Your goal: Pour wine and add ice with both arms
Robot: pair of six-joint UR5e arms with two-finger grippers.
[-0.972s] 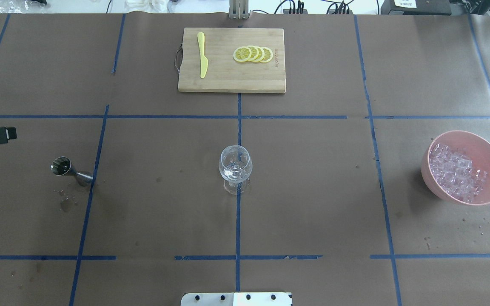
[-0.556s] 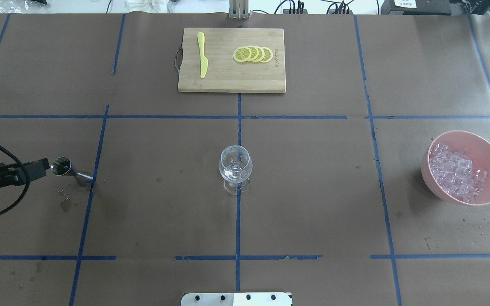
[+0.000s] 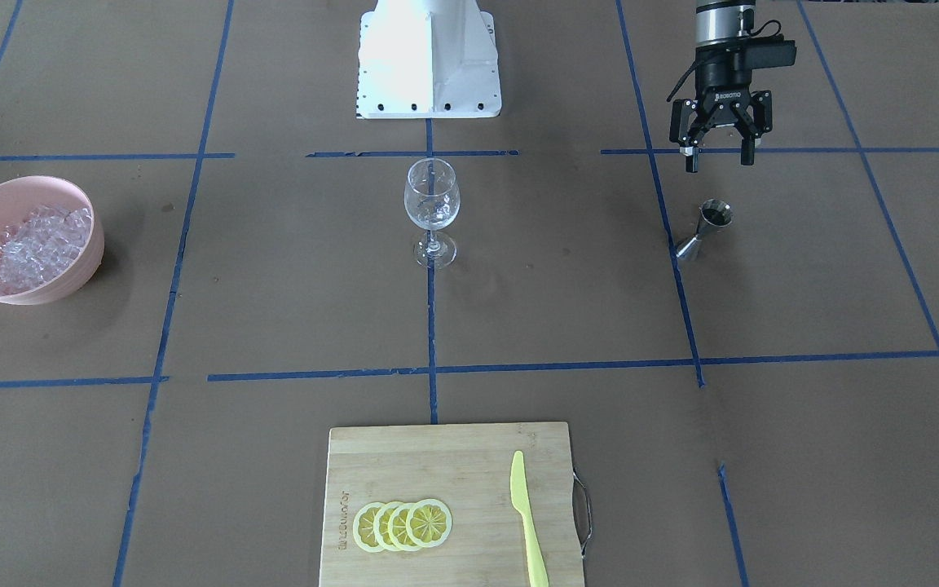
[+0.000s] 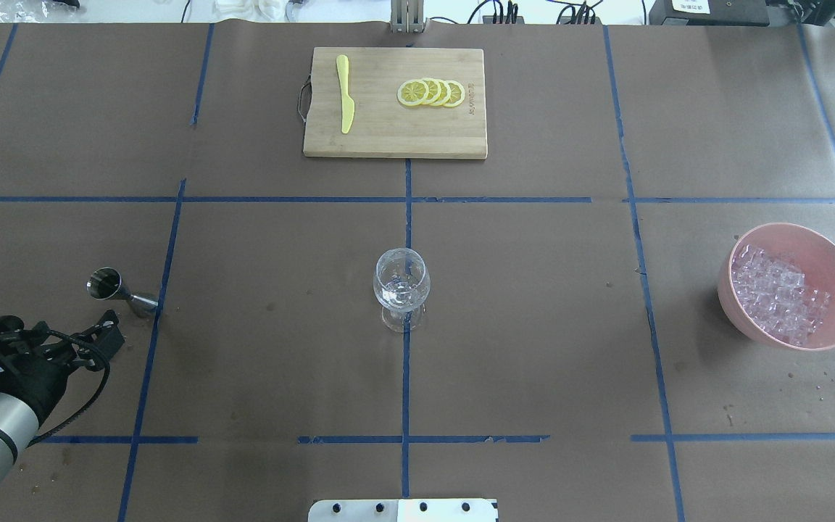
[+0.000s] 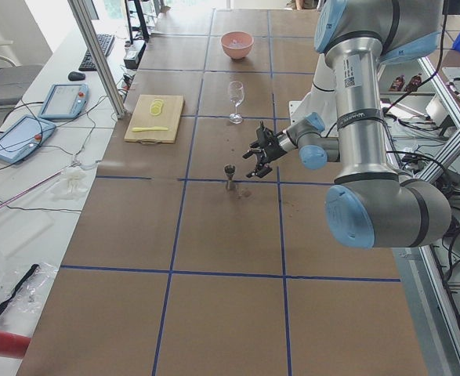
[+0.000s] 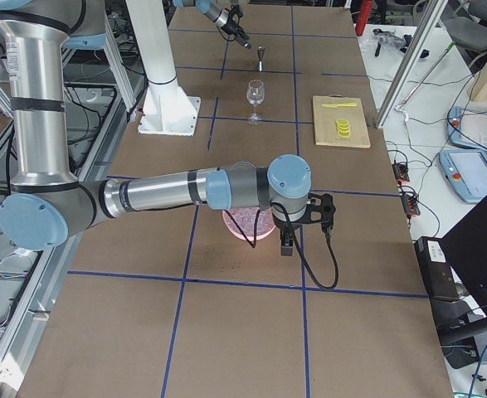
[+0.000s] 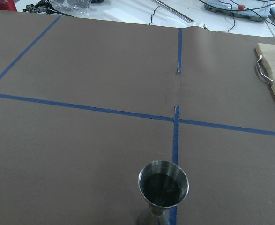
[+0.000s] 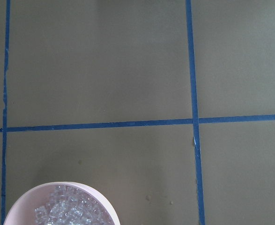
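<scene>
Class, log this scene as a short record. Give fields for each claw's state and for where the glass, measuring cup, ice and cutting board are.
Left claw: open, empty, apart from the measuring cup, on the robot's side of it
Right claw: by the pink bowl; open
Measuring cup: upright, holds dark liquid
Wine glass: upright, table centre
Ice: heaped in pink bowl
Cutting board: lemon slices and yellow knife on it

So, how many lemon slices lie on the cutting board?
4 lemon slices, in one overlapping row on the cutting board, apart from the yellow knife. A thin one could be hidden underneath.
</scene>
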